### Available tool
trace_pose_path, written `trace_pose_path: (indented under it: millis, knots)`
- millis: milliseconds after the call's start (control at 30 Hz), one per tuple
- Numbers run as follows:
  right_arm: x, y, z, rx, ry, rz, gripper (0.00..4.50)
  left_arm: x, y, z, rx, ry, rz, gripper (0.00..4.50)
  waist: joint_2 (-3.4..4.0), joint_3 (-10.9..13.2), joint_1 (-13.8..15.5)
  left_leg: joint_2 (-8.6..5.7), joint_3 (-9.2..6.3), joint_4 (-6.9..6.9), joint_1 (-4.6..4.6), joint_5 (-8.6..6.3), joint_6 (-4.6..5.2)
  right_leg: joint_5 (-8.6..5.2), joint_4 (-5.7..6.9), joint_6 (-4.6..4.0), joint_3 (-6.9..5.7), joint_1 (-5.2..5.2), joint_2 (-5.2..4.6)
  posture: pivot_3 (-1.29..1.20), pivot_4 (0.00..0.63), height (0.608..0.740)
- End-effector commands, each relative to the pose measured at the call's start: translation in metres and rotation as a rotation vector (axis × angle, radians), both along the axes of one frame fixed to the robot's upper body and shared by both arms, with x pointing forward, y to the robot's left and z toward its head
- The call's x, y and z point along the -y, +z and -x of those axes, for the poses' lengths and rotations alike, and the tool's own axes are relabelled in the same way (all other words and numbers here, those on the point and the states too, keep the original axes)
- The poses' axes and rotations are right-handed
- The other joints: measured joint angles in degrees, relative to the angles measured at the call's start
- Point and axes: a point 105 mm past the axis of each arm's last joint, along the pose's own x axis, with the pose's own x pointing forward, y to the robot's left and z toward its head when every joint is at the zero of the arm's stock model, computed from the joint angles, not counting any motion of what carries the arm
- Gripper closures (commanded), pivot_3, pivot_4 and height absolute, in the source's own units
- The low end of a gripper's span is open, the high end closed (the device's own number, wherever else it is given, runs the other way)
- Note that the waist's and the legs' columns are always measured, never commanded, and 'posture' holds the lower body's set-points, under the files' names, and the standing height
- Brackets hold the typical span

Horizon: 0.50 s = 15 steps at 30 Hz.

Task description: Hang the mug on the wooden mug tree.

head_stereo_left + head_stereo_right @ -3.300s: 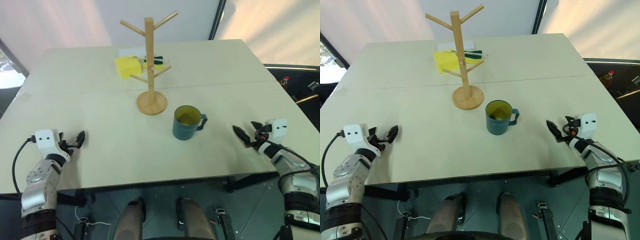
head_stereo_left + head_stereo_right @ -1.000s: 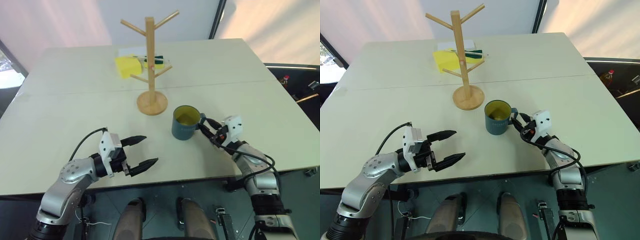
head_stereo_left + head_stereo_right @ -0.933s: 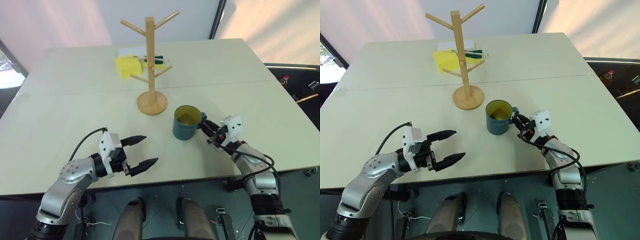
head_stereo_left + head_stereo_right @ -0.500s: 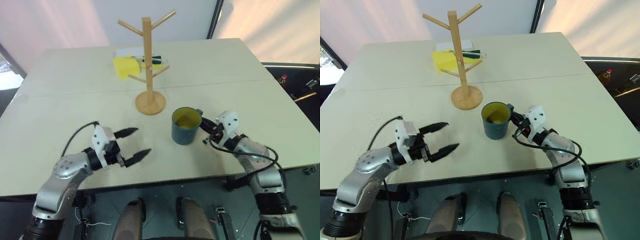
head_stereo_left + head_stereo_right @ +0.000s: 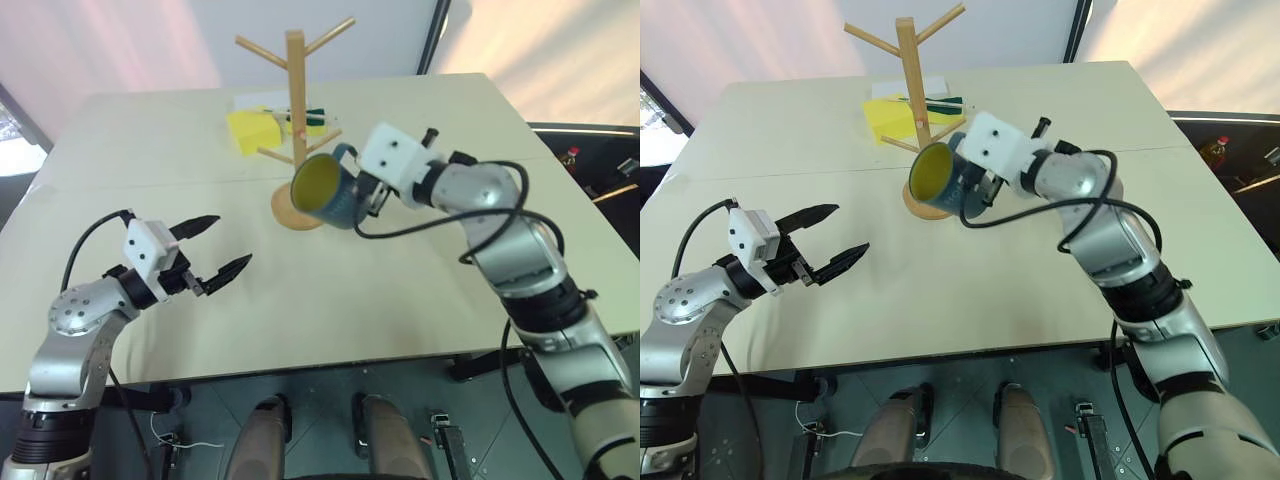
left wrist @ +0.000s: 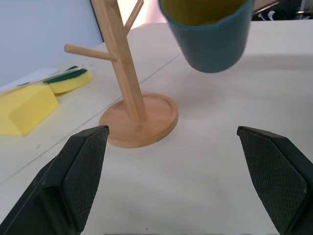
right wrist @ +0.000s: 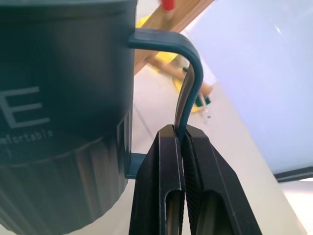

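The dark blue-grey mug (image 5: 328, 192) hangs in the air, tipped on its side with its yellow inside facing left, just in front of the wooden mug tree's base. My right gripper (image 7: 178, 134) is shut on the thin loop handle (image 7: 189, 68), pinching it between both fingers. The wooden mug tree (image 5: 296, 100) stands upright on its round base (image 6: 146, 120) behind the mug, with its slanted pegs free. My left gripper (image 5: 225, 243) is open and holds nothing, hovering over the table to the left of the mug and apart from it.
A yellow sponge (image 5: 250, 131), a green pen (image 5: 313, 118) and white paper lie behind the tree. The pale table (image 5: 400, 300) has bare room in front and to the right, and its front edge runs close to me.
My right gripper has closed on the handle and lifted the mug off the table, up and left toward the tree, rolling it onto its side. The open left gripper has drifted up.
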Motion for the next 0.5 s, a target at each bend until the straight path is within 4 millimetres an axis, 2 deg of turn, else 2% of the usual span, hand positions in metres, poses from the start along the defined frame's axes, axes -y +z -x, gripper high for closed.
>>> trace_pose_path:
  millis: [33,500]
  knots:
    - [-0.015,0.022,0.005,0.065,0.037,0.010,4.44,-0.001,0.014,0.003,0.063,0.003,-0.009,0.00,0.00,0.00,-0.11,0.00,0.00,0.00,0.00,0.00,0.00,0.00,0.01,0.00,0.00,-0.01,0.01,0.00,0.150,0.740]
    - [-0.042,0.037,0.001,0.086,0.076,0.032,4.44,-0.001,0.038,0.008,0.090,-0.020,0.095,0.00,0.00,0.00,-0.31,0.02,-0.03,0.06,0.01,0.01,0.01,0.01,0.14,0.01,0.00,-0.04,0.07,0.00,0.150,0.740]
